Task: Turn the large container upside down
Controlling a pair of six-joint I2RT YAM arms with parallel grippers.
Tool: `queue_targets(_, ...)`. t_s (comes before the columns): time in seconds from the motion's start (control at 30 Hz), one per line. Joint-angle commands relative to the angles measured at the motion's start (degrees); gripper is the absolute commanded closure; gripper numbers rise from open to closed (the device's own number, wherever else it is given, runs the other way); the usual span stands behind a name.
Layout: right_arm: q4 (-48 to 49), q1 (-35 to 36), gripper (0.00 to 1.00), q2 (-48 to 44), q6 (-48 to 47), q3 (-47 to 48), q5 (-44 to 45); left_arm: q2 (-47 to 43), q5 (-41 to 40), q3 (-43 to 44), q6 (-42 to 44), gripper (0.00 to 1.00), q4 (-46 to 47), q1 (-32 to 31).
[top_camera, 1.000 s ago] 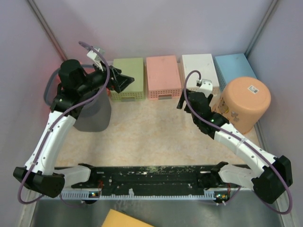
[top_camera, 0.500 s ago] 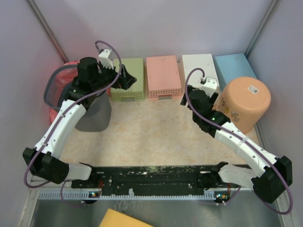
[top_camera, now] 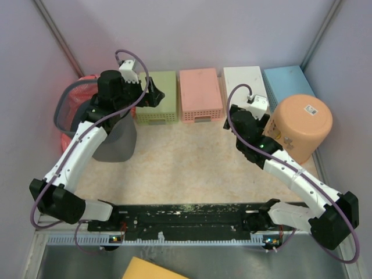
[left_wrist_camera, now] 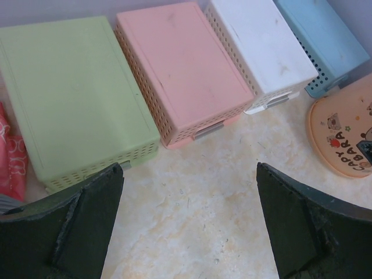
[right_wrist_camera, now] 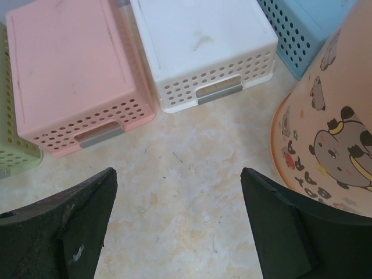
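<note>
The big orange container [top_camera: 299, 125] sits mouth down on the tabletop [top_camera: 186, 168] at 3 o'clock, so the flip looks done; the left hand [left_wrist_camera: 189, 174] and right hand [right_wrist_camera: 177, 180] are both open and empty.

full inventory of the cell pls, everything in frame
green basket: 1, green, back row, leftmost
pink basket: 1, pink, back row, right of green
white basket: 1, white, back row, right of pink
blue basket: 1, blue, back row, rightmost
large container: 1, orange, cartoon print, right side, base up
grey bin: 1, grey, left side
red item: 1, red, far left, mostly hidden
yellow object: 1, yellow, near edge, cut off
left pincer: 1, black, open, by green basket
right pincer: 1, black, open, beside large container
</note>
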Motion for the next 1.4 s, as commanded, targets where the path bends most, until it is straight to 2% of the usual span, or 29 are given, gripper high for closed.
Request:
queue_targets(0.0,2.1,-0.3,0.12,-1.2,-1.1,2.0,2.8,0.9,-2.6,1.0,-1.5,0.01,1.9,-0.3)
queue_targets(0.23,3.6,-0.4,0.13,-1.5,-0.8,2.1,4.2,-1.3,-7.4,-1.5,-2.2,0.01,4.4,-0.2)
queue_targets(0.5,5.9,-0.3,0.14,-2.8,-0.5,0.4,5.5,-11.4,-11.4,-15.3,-1.3,0.01,20.9,-0.2)
queue_targets(0.7,11.1,-0.3,0.14,-5.7,-2.8,-0.1,6.8,-16.9,-9.4,-20.0,4.1,0.01,27.3,-0.2)
queue_targets(1.03,22.7,-0.3,0.14,-8.0,-19.2,5.7,8.7,-19.0,-10.3,-17.8,8.9,0.01,27.7,-0.2)
queue_targets(1.37,25.5,-0.3,0.13,-7.6,-21.8,6.5,10.2,-21.3,-10.0,-18.3,8.1,0.01,28.6,-0.2)
